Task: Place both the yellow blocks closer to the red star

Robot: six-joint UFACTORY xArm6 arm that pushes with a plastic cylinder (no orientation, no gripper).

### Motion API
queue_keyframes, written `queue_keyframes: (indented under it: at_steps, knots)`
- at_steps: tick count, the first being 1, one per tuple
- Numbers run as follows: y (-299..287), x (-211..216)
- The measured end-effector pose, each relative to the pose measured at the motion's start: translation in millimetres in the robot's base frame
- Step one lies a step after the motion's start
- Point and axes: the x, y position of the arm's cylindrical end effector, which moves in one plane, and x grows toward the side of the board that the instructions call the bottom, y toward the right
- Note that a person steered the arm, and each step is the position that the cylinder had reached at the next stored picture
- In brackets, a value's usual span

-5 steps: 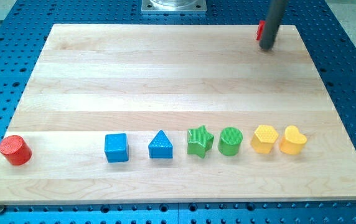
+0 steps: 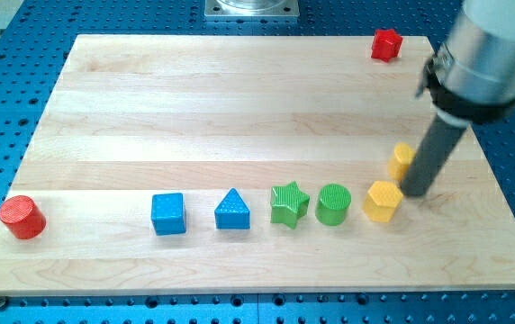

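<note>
Eight blocks are sitting on the board: two yellow blocks (image 2: 383,201) (image 2: 402,159) toward the right edge, two red ones, a star (image 2: 385,43) and a cylinder (image 2: 21,217), two blue, a cube (image 2: 168,213) and a triangle (image 2: 231,210), and two green, a star (image 2: 289,203) and a cylinder (image 2: 333,204).

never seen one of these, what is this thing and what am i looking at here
This is a single camera picture looking down at a wooden board on a blue perforated table. The grey and dark pole at the view's right is a robot arm that ends in a plain rod; it holds nothing and only pushes things by sliding my tip along the board.

Small blocks lie on the board: a red cylinder at the view's left, then a row of blue cube, blue triangle, green star, green cylinder and a yellow hexagon. A second yellow block sits partly behind the rod, right beside my tip. A red star is at the view's top right.
</note>
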Motion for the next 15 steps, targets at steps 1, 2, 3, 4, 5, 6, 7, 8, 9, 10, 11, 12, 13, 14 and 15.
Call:
queue_keyframes:
  at_steps: [1,2,3,4,5,6,7,8,9,10,11,12,13,14,15]
  knots:
    - [-2,-56]
    - [-7,-60]
    - [-10,-136]
    - [-9,-144]
    - [3,-82]
    - [-51,-110]
    - [-57,-145]
    - [-50,-196]
    - [-86,-200]
    - [-55,-205]
    - [-31,-191]
    - [21,-107]
    - [43,32]
    - [-8,78]
    - [-42,45]
